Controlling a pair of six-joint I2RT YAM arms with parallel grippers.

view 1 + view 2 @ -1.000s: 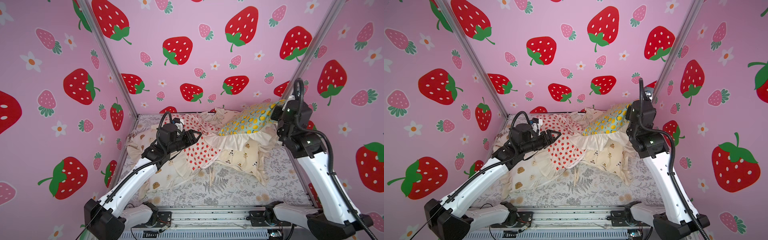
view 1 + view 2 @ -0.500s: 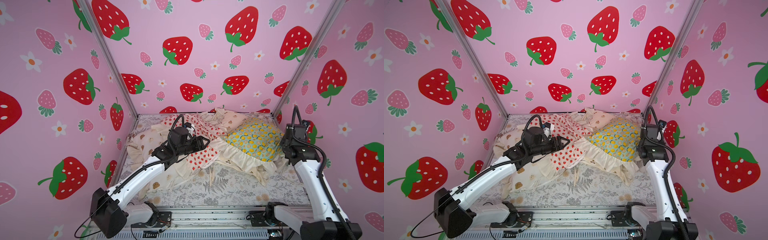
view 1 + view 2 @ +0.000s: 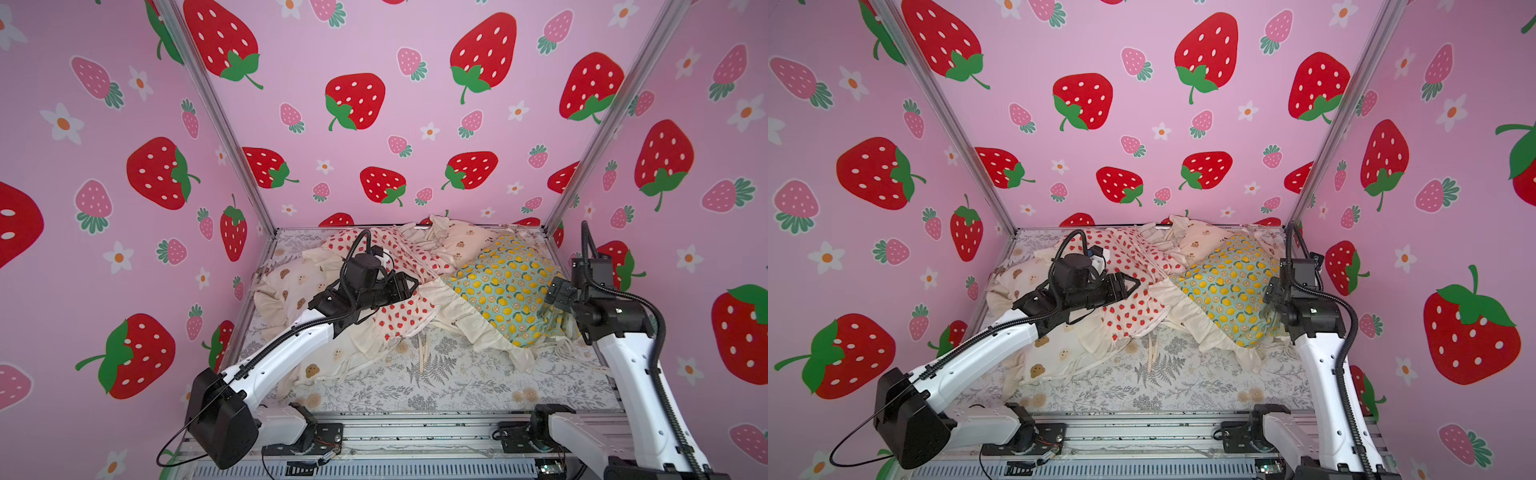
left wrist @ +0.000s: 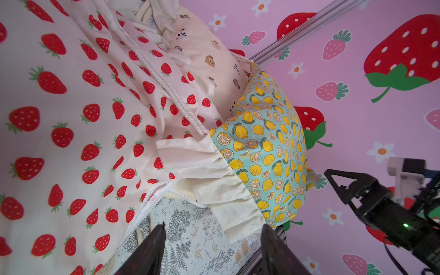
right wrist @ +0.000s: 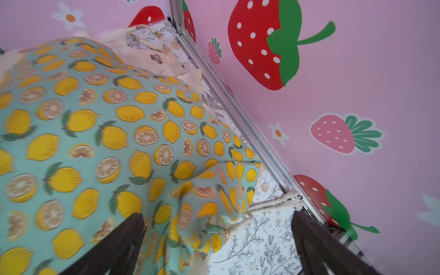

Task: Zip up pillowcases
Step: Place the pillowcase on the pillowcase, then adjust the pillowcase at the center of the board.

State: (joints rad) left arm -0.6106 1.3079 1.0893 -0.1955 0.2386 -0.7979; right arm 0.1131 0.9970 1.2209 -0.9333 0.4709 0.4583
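Note:
Four pillowcases lie heaped at the back of the sheet. The strawberry pillowcase [image 3: 399, 316] [image 4: 71, 119] is in the middle. The lemon pillowcase [image 3: 503, 291] [image 5: 95, 133] lies puffed up at the right. The small-bear pillowcase [image 3: 461, 241] is behind, and the brown-bear-face pillowcase [image 3: 291, 286] at the left. My left gripper [image 3: 411, 286] [image 4: 213, 225] hovers open over the strawberry pillowcase, nothing between its fingers. My right gripper [image 3: 555, 293] [image 5: 217, 214] stands wide open at the lemon pillowcase's right edge. A loose lemon corner and a white cord [image 5: 269, 204] lie between its jaws, ungripped.
A grey fern-print sheet [image 3: 436, 374] covers the floor. Pink strawberry walls and metal corner posts [image 3: 552, 216] close in three sides, with the right arm close to the right wall. A metal rail [image 3: 415, 432] carrying both arm bases runs along the front.
My right gripper, shut on the raised lemon pillowcase a second ago, came down and opened; the pillowcase now lies on the pile. The left arm shifted right over the strawberry pillowcase.

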